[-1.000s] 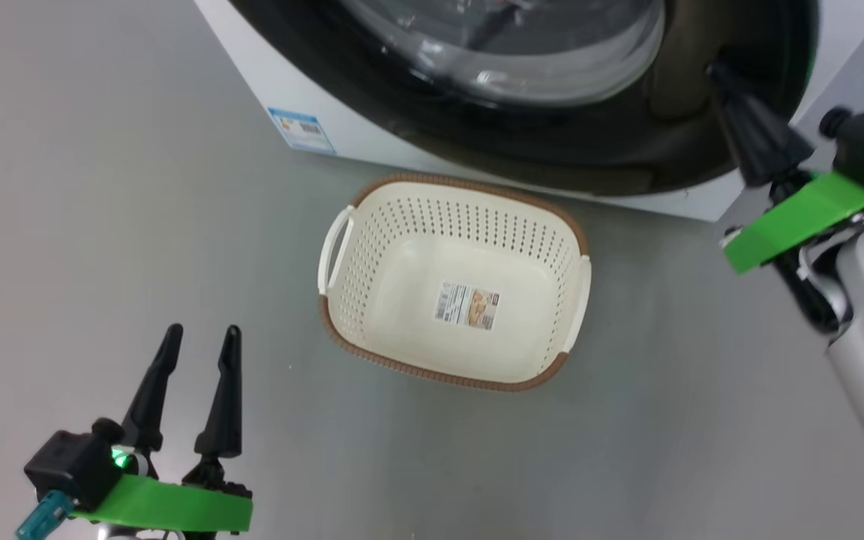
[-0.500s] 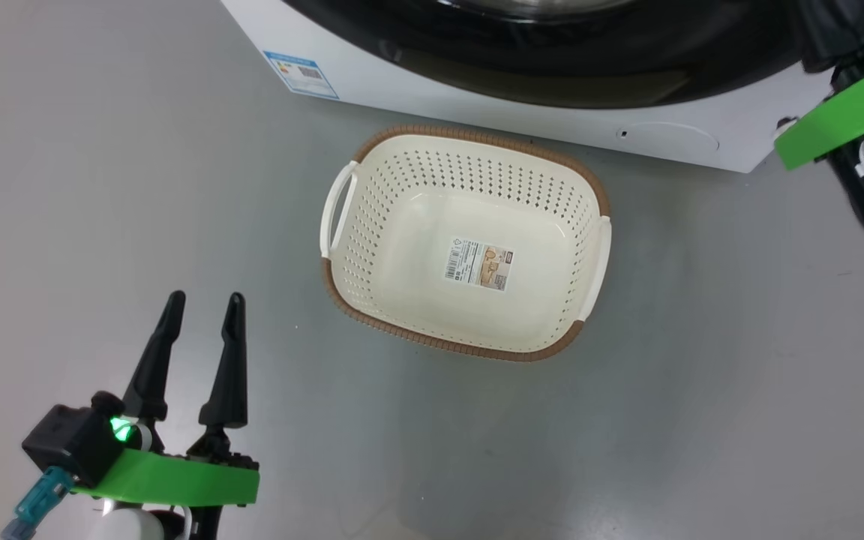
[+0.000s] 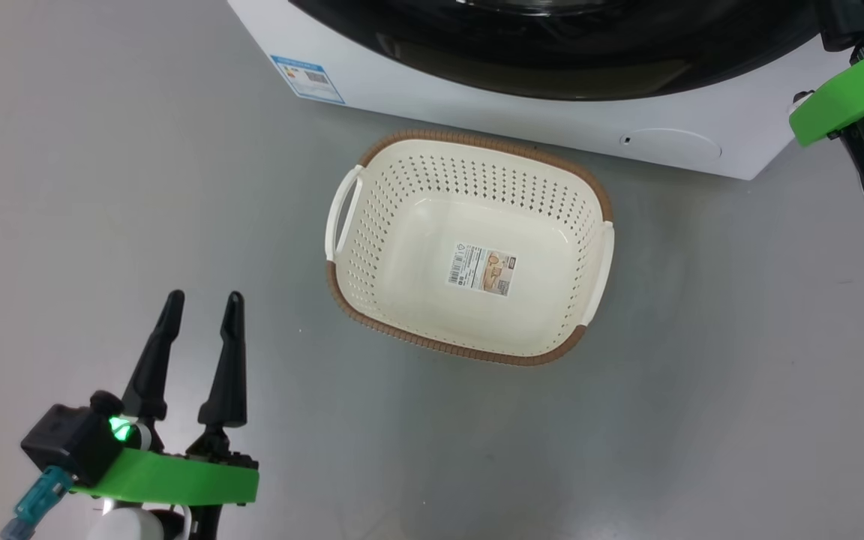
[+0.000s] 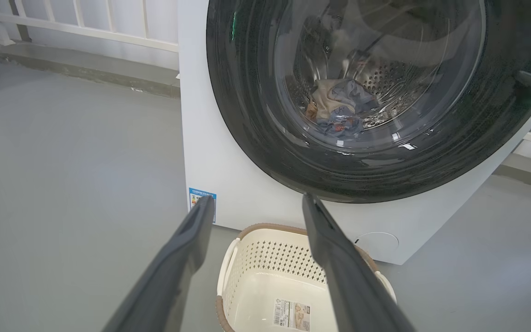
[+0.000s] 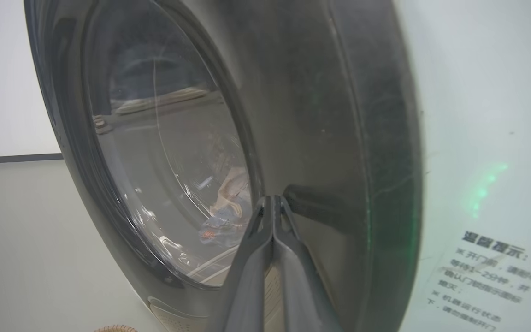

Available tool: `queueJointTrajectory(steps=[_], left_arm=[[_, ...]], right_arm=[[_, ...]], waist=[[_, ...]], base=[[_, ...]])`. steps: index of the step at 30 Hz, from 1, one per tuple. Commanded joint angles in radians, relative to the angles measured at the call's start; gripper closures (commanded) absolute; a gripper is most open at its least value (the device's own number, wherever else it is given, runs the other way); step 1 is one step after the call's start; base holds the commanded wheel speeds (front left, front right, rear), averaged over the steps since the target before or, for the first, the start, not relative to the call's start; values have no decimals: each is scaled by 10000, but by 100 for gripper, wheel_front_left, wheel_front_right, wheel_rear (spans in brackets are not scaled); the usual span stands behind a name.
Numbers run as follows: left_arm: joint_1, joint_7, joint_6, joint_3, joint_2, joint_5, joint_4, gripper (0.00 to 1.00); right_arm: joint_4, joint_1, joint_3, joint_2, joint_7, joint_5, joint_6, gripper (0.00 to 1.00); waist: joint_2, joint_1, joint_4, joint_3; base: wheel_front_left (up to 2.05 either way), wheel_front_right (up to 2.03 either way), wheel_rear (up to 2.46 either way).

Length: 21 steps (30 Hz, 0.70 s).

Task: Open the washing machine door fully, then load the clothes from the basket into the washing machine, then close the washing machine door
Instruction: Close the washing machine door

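Head view shifted, left gripper (image 3: 205, 297) still spread, right gripper (image 5: 272, 199) pressed together, perhaps touching door (image 5: 321, 115)

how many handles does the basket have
2: the left handle and the right handle, on opposite short sides of the basket; none looks hidden.

The head view looks steeply down on the floor (image 3: 102, 225), with the basket (image 3: 402, 225) mid-frame and the washer (image 3: 477, 105) along the top edge. The left wrist view sits low, facing the door (image 4: 256, 115), and shares both. The right wrist view hugs that door's rim, looking along it.
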Motion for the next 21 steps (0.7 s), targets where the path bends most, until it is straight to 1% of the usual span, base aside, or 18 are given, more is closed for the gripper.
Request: queueJointTrajectory(steps=[1, 11, 12, 14, 15, 16, 17, 21], left_arm=[[-115, -82, -31, 367, 242, -45, -177, 0], [1, -82, -31, 371, 309, 16, -93, 0], [32, -82, -31, 369, 305, 21, -90, 0], [116, -82, -31, 379, 308, 27, -72, 0], [160, -82, -31, 381, 320, 37, -54, 0], [206, -82, -31, 378, 333, 50, -38, 0], [252, -82, -31, 371, 344, 66, -27, 0], [462, -82, -31, 354, 412, 120, 18, 0]], right_arm=[[-161, -28, -252, -129, -46, -74, -174, 100], [-351, 538, -153, 129, -46, 3, -174, 100], [-422, 672, -88, 152, -46, 17, -174, 87], [-557, 974, 55, 201, -46, 64, -174, 57], [-626, 1133, 110, 216, -46, 76, -174, 35], [-698, 1304, 144, 238, -46, 101, -174, 4], [-774, 1480, 165, 259, -46, 131, -174, 0], [-1077, 2223, 149, 340, -46, 338, -174, 0]], waist=[[0, 0, -19, -84], [0, 0, -193, -674], [0, 0, -225, -784], [0, 0, -312, -1027], [0, 0, -363, -1159], [0, 0, -417, -1300], [0, 0, -470, -1446], [0, 0, -664, -2071]], base=[[0, 0, 0], [0, 0, 0], [0, 0, 0], [0, 0, 0], [0, 0, 0], [0, 0, 0], [0, 0, 0], [0, 0, 0]])
